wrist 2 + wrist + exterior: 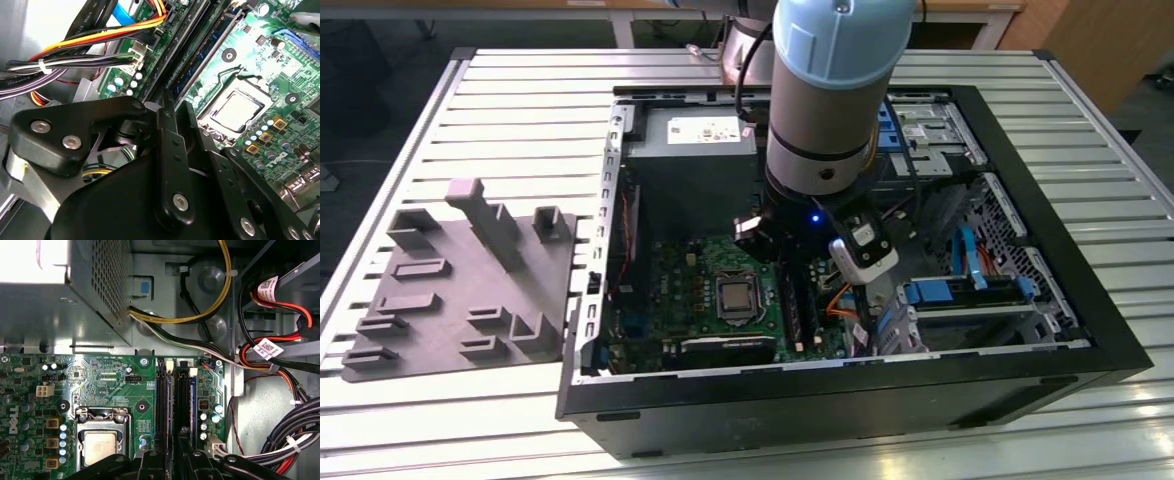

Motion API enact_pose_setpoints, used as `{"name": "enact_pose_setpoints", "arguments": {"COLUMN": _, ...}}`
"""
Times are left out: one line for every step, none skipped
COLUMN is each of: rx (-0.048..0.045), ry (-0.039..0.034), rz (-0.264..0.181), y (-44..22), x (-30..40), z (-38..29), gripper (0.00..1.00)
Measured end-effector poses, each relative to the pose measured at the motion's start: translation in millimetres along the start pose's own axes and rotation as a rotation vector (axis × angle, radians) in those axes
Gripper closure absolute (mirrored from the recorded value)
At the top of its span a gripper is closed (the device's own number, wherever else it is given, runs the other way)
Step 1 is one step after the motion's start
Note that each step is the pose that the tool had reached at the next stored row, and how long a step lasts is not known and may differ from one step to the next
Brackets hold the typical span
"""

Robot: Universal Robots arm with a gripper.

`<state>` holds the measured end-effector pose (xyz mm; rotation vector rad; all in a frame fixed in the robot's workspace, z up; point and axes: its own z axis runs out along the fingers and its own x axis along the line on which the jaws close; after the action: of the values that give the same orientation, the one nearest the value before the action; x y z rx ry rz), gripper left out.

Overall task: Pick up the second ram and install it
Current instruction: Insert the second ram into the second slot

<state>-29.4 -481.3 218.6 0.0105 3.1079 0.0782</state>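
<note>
My gripper [795, 288] reaches down into the open computer case, over the memory slots of the green motherboard [700, 275]. In the second wrist view its fingers [167, 115] stand close together at the near end of the slots, gripper [176, 102] nearly shut. A slim ram stick with a blue board [220, 31] stands upright in a slot just beside the fingertips. In the first wrist view that blue stick [192, 392] runs next to two dark slots [167, 395], and the gripper [175, 459] sits over their end. The fingers are not pinching a stick.
Bundled cables [280, 440] run close beside the slots. The processor socket [100, 445] lies on the other side. Case walls [854, 395] and the drive bays with blue clips [947, 290] ring the work area. A grey moulded holder [467, 290] sits on the slatted table at the exterior view's left.
</note>
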Motion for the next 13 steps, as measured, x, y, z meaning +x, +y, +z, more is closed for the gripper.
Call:
{"name": "enact_pose_setpoints", "arguments": {"rx": 0.0000, "ry": 0.0000, "rz": 0.000, "y": 0.0, "x": 0.0, "z": 0.0, "gripper": 0.75}}
{"name": "enact_pose_setpoints", "arguments": {"rx": 0.0000, "ry": 0.0000, "rz": 0.000, "y": 0.0, "x": 0.0, "z": 0.0, "gripper": 0.75}}
{"name": "enact_pose_setpoints", "arguments": {"rx": 0.0001, "ry": 0.0000, "rz": 0.000, "y": 0.0, "x": 0.0, "z": 0.0, "gripper": 0.75}}
{"name": "enact_pose_setpoints", "arguments": {"rx": 0.0000, "ry": 0.0000, "rz": 0.000, "y": 0.0, "x": 0.0, "z": -0.5, "gripper": 0.75}}
{"name": "enact_pose_setpoints", "arguments": {"rx": -0.0002, "ry": -0.0001, "rz": 0.000, "y": 0.1, "x": -0.1, "z": -1.5, "gripper": 0.75}}
{"name": "enact_pose_setpoints", "arguments": {"rx": -0.0001, "ry": -0.0001, "rz": 0.000, "y": 0.2, "x": -0.1, "z": -2.8, "gripper": 0.75}}
{"name": "enact_pose_setpoints", "arguments": {"rx": 0.0001, "ry": 0.0000, "rz": 0.000, "y": 0.3, "x": -0.2, "z": -4.3, "gripper": 0.75}}
{"name": "enact_pose_setpoints", "arguments": {"rx": 0.0002, "ry": 0.0000, "rz": 0.000, "y": 0.4, "x": -0.2, "z": -5.9, "gripper": 0.75}}
{"name": "enact_pose_setpoints", "arguments": {"rx": 0.0003, "ry": 0.0000, "rz": 0.000, "y": 0.4, "x": -0.3, "z": -7.3, "gripper": 0.75}}
{"name": "enact_pose_setpoints", "arguments": {"rx": 0.0006, "ry": 0.0000, "rz": 0.000, "y": 0.5, "x": -0.3, "z": -8.6, "gripper": 0.75}}
{"name": "enact_pose_setpoints", "arguments": {"rx": 0.0008, "ry": 0.0000, "rz": 0.000, "y": 0.5, "x": -0.3, "z": -9.8, "gripper": 0.75}}
{"name": "enact_pose_setpoints", "arguments": {"rx": 0.0011, "ry": 0.0000, "rz": 0.000, "y": 0.6, "x": -0.4, "z": -11.1, "gripper": 0.75}}
{"name": "enact_pose_setpoints", "arguments": {"rx": 0.0014, "ry": 0.0000, "rz": 0.000, "y": 0.7, "x": -0.4, "z": -12.3, "gripper": 0.75}}
